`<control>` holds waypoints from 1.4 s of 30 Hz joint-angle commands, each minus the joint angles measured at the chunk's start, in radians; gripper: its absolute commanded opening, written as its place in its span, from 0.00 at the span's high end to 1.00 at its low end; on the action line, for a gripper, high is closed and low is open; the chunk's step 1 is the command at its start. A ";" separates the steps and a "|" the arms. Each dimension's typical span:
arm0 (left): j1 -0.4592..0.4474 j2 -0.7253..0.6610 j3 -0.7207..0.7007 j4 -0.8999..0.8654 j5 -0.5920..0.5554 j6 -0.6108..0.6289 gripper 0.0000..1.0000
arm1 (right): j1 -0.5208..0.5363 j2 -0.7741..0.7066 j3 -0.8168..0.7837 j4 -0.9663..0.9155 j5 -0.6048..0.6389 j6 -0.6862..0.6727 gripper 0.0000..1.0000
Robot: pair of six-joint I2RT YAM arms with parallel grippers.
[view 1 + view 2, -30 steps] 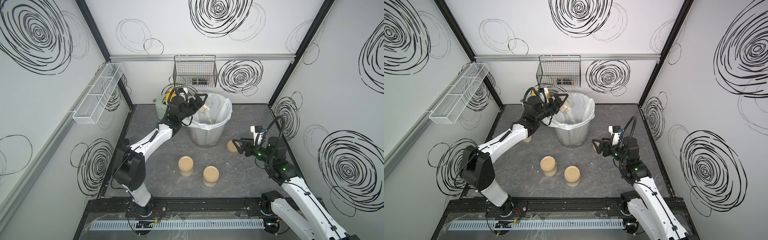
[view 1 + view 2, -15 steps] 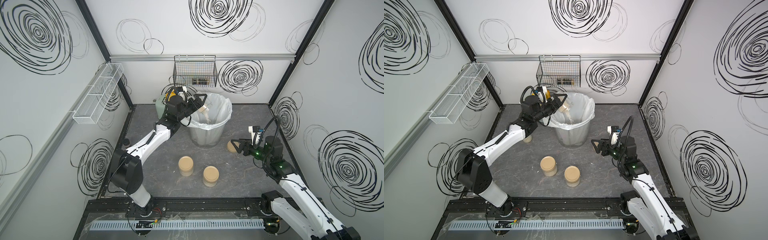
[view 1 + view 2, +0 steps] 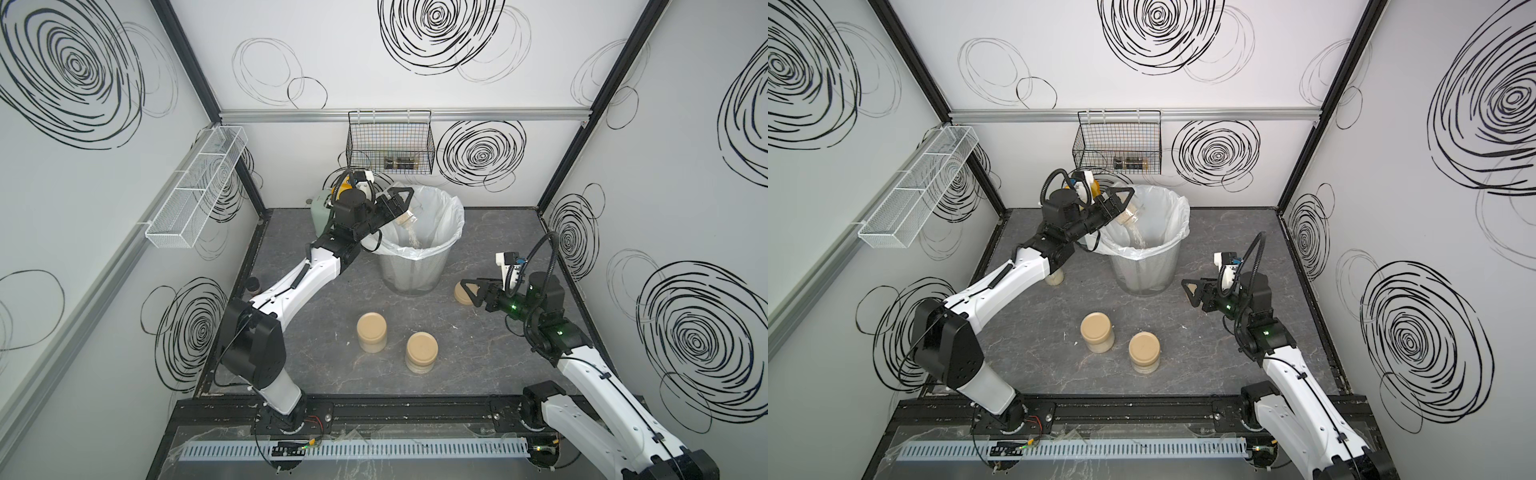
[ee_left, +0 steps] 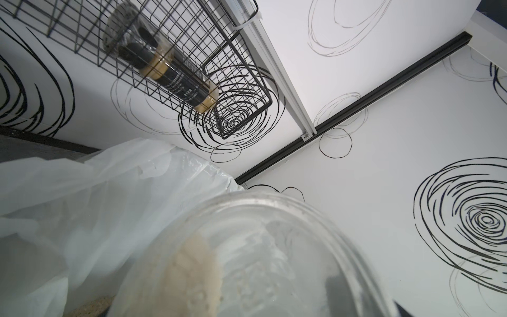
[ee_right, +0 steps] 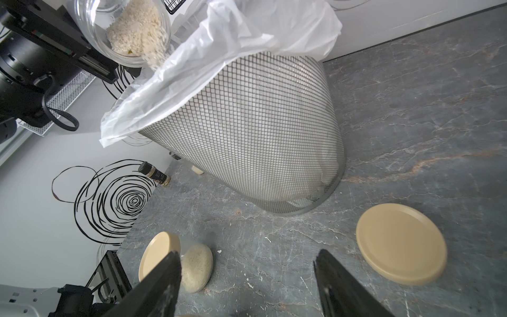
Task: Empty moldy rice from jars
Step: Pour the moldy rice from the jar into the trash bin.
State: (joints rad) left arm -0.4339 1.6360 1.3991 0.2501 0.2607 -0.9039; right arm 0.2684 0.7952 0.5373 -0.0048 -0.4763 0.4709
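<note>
My left gripper [image 3: 400, 203] is shut on an open clear jar [image 3: 409, 214] [image 3: 1128, 216], tipped mouth-down over the bin. Moldy rice [image 3: 413, 237] [image 5: 137, 30] streams from it into the liner. In the left wrist view the jar [image 4: 260, 260] fills the near field, with rice [image 4: 189, 274] along one side. Two lidded jars [image 3: 372, 332] [image 3: 422, 353] of rice stand upright on the floor in front. My right gripper [image 3: 473, 296] [image 5: 247, 258] hangs open and empty well above the floor, beside a loose tan lid [image 5: 400, 244] [image 3: 460, 293].
The mesh bin [image 3: 415, 270] with its white liner stands at the back centre. A black wire basket [image 3: 390, 143] holding a dark shaker hangs above it. A white wire shelf [image 3: 195, 195] is on the left wall. A small dark black-capped bottle [image 5: 155, 174] stands by that wall.
My left gripper has tipped the jar further down over the bin, and rice now pours out. The right gripper stays open near the loose lid.
</note>
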 commanded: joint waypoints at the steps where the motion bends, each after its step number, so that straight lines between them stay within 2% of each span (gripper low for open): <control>1: -0.005 -0.043 0.056 0.104 -0.008 0.022 0.17 | 0.007 0.002 0.004 0.026 -0.002 0.006 0.22; 5: -0.007 -0.045 0.056 0.104 -0.020 0.028 0.17 | 0.009 0.006 0.004 0.027 -0.006 0.006 0.22; 12: -0.027 -0.039 0.114 0.031 -0.050 0.118 0.17 | 0.011 0.014 -0.003 0.038 -0.003 -0.003 0.22; 32: -0.045 -0.027 0.142 0.031 -0.076 0.198 0.17 | 0.019 0.021 0.006 0.006 0.000 0.000 0.21; 42: -0.083 -0.003 0.176 -0.011 -0.131 0.320 0.17 | 0.021 0.015 0.015 -0.030 -0.007 -0.038 0.21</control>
State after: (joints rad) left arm -0.5056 1.6398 1.5063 0.1581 0.1593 -0.6506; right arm 0.2852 0.8246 0.5377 -0.0025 -0.4793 0.4587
